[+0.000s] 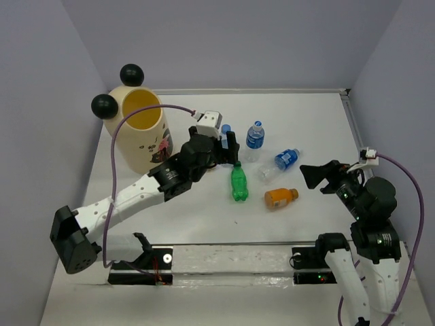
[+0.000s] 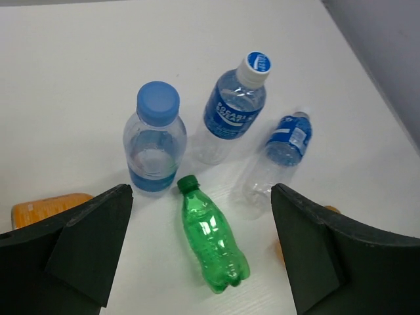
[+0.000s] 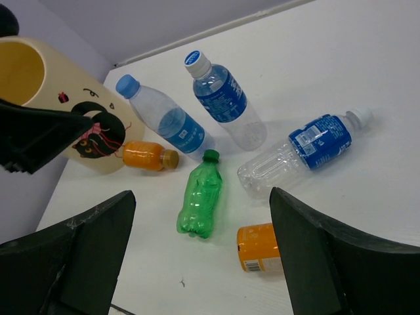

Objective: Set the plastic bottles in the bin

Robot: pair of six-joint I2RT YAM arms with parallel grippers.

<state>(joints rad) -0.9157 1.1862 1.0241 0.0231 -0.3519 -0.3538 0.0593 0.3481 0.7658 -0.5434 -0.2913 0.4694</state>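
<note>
The cream bin with black ball ears stands at the back left. My left gripper is open and empty, hovering well above the green bottle, which lies between its fingers in the left wrist view. One clear blue-capped bottle stands by it, another stands further right, and a third lies flat. An orange bottle lies to the right of the green one. A second orange bottle lies by the bin's foot. My right gripper is open and empty, right of the bottles.
Grey walls close the table at the back and both sides. The left arm stretches across in front of the bin, with a purple cable looping over it. A clear rail runs along the near edge.
</note>
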